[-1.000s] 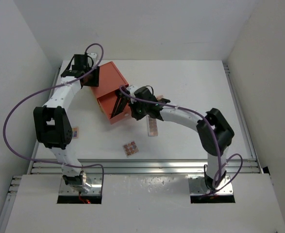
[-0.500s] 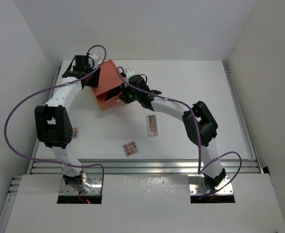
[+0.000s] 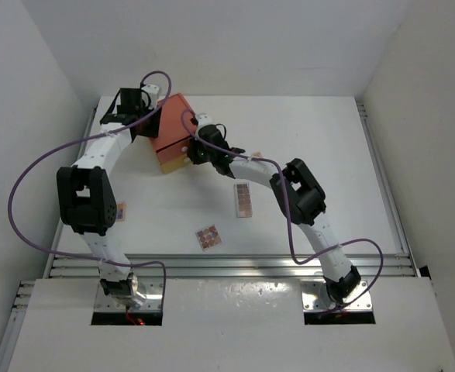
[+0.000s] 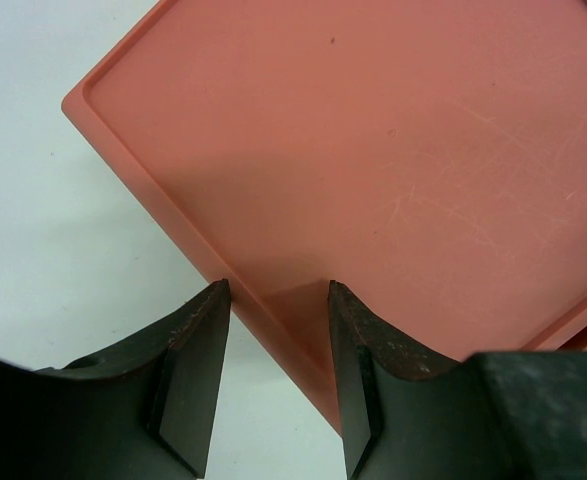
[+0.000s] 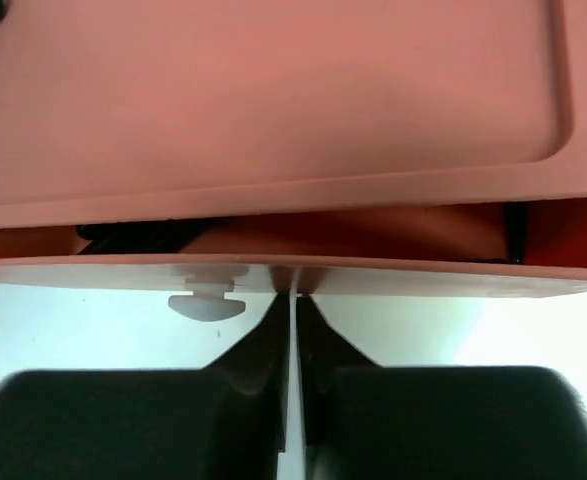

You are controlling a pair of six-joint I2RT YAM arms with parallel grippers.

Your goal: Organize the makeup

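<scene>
Small palette (image 3: 119, 211): on the table (image 3: 312, 139), beside the left arm.
Left gripper (image 4: 278, 295): jaws part-way, astride the drawer box (image 3: 173, 128) rim, not clamping it.
Right gripper (image 5: 291, 297): pinched shut, tips against the drawer front (image 5: 423, 280). Push straight in, box braced, until flush.
Square palette (image 3: 208, 236), long palette (image 3: 244, 199): loose on the table, well apart from the box.
Legible writing: none.

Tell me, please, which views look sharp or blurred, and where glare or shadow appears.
Top external: even light, sharp, with mild glare on the near white shelf. Left wrist: the orange box is sharp, its scratches readable, with a soft shadow ahead of the left pincer. Right wrist: the right pincer is blurred, the pale surface beside it washed out, the box's inside dark.
</scene>
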